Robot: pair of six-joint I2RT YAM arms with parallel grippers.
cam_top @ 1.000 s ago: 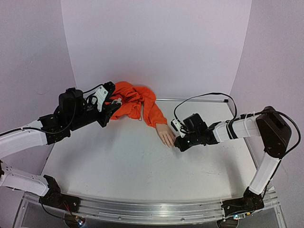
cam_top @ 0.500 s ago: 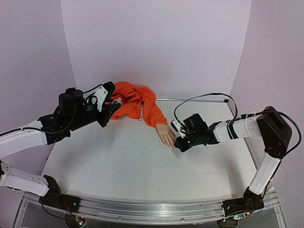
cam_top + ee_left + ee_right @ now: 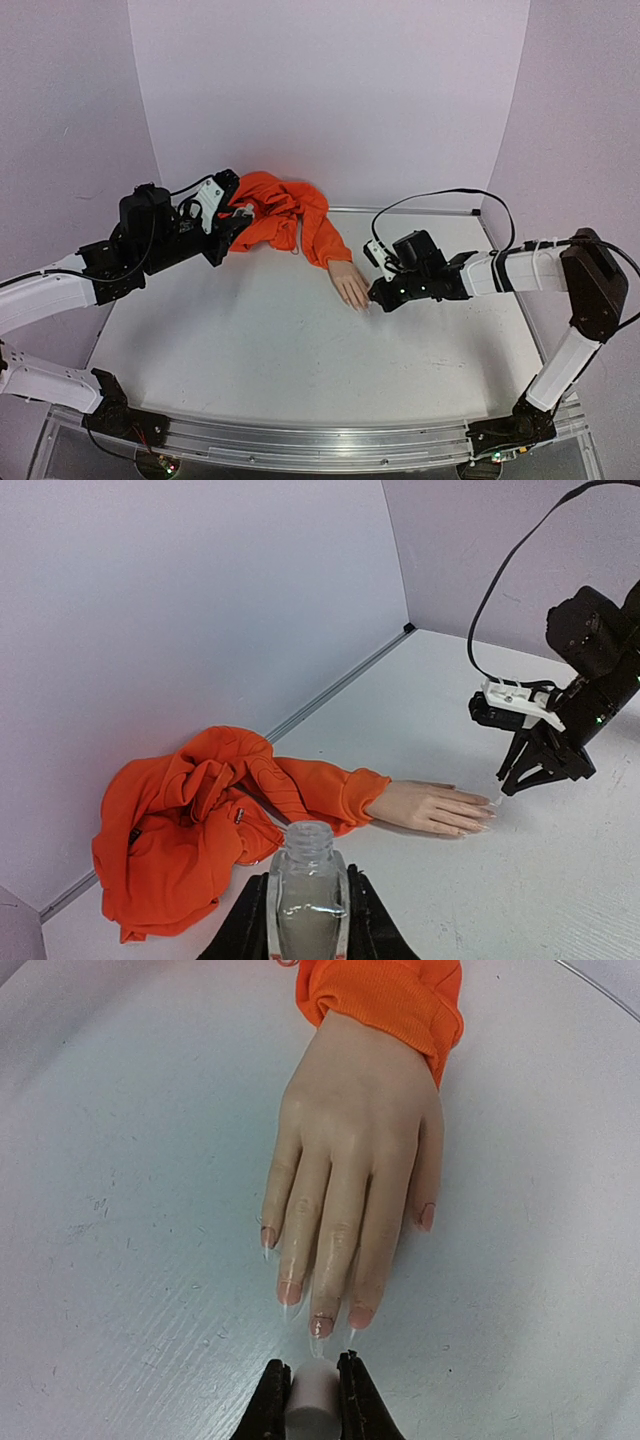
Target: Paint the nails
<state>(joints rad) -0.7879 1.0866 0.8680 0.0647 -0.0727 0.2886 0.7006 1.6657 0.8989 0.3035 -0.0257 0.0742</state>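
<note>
The flesh-coloured mannequin hand (image 3: 350, 285) lies palm down on the white table, with an orange sleeve (image 3: 300, 225) bunched behind it. Its tiny pale nails (image 3: 322, 1325) show in the right wrist view, with thin clear tips. My right gripper (image 3: 313, 1368) is shut on a white brush handle (image 3: 315, 1395), whose front end sits right at the middle fingertip. From above, this gripper (image 3: 378, 296) is at the fingertips. My left gripper (image 3: 306, 875) is shut on a small clear uncapped bottle (image 3: 305, 845), held upright near the sleeve, at the table's left rear (image 3: 225, 215).
Pale walls close off the back and both sides. The hand (image 3: 430, 808) and my right gripper (image 3: 520, 775) also show in the left wrist view. A black cable (image 3: 430, 205) loops above the right arm. The table's front rail (image 3: 320, 440) holds both arm bases.
My right wrist has shifted slightly back and right, and the gripper tip has edged in to the fingertips. The left arm and bottle have hardly moved.
</note>
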